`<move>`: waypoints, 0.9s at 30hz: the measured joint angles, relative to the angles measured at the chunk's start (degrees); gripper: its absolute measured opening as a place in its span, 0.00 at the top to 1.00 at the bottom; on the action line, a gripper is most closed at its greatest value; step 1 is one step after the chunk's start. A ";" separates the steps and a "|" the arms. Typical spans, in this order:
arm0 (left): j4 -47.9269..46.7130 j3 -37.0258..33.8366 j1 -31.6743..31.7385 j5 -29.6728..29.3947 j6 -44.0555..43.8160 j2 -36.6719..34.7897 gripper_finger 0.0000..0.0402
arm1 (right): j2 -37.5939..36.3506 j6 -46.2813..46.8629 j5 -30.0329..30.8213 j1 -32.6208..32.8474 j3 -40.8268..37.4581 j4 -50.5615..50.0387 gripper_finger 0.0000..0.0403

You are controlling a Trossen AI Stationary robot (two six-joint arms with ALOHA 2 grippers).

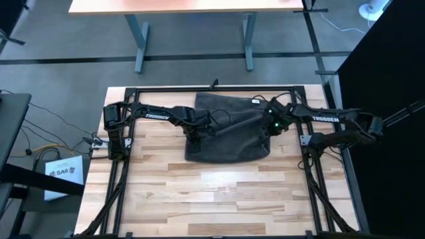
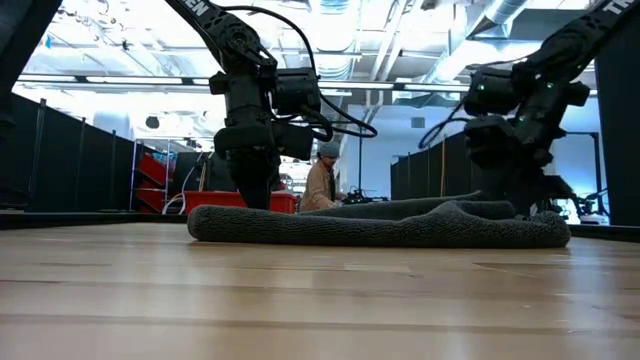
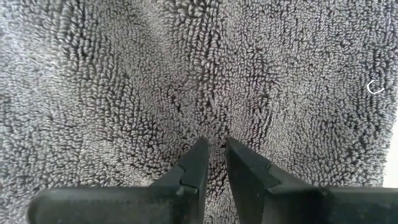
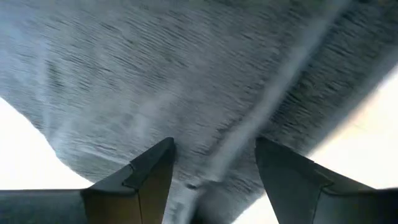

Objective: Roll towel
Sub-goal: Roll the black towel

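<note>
Towel [image 1: 226, 129] rumpled on table [image 1: 199, 199], left fingers [image 3: 202, 165] pinching it, right fingers [image 4: 155, 168] spread.

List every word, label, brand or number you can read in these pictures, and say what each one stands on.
"TROSSEN" on the left arm, in white letters, seen from above.
"TROSSEN" on the right arm, in white letters, seen from above.
"SA6" on a white sheet lying left of the table; its smaller print is too small to read.
The small white tag on the towel is too small to read.
</note>
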 joint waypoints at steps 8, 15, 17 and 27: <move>-0.09 0.00 -0.01 0.01 0.02 0.00 0.89 | -0.01 1.54 -3.69 2.41 0.03 3.72 0.49; -0.05 0.00 -0.01 -0.01 0.00 0.00 0.89 | -0.01 1.32 -9.10 6.61 0.03 3.77 0.75; -0.03 0.00 -0.01 -0.01 -0.06 0.00 0.89 | -0.02 1.17 -9.75 7.77 0.04 3.45 0.87; -0.67 0.00 -0.01 -0.01 -0.11 0.00 0.89 | -11.35 7.19 -14.49 10.33 0.05 -8.18 1.00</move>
